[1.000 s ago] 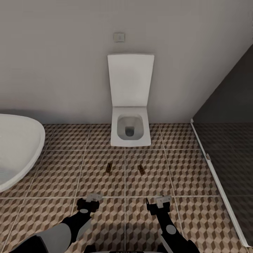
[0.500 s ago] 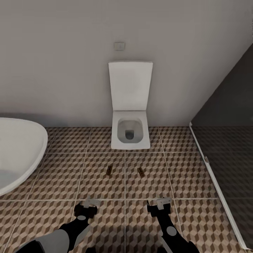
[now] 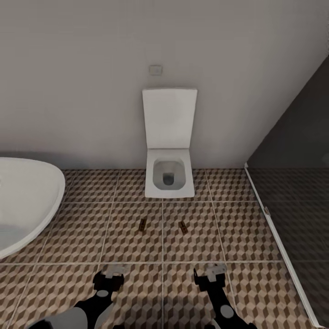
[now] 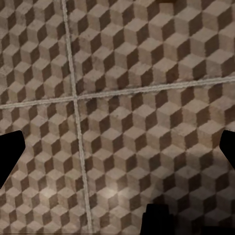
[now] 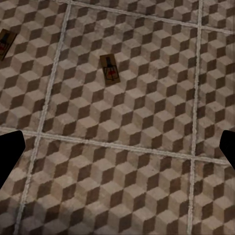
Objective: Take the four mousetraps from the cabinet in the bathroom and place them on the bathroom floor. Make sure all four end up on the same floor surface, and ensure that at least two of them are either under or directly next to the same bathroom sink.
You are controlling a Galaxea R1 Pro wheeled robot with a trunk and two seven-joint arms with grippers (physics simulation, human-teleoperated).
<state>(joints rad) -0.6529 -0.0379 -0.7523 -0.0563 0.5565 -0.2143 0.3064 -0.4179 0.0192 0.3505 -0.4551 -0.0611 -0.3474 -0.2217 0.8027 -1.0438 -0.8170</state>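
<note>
Two mousetraps lie flat on the bathroom floor in front of the toilet, one left of a grout line and one right of it. The right wrist view looks down on both, one mousetrap near the middle and the other at the picture's edge. My left gripper and right gripper hang open and empty above the tiles, nearer to me than the traps. The left wrist view has bare tiles between the open fingers. The cabinet and the sink are out of view.
A white wall-hung toilet with its lid up stands at the far wall. The oval white bathtub bulges in from the left. A dark glass shower screen on a white sill runs along the right.
The whole picture has shifted: the camera has drawn back from the wall, so toilet and traps look smaller. Both grippers sit lower in the picture and remain open.
</note>
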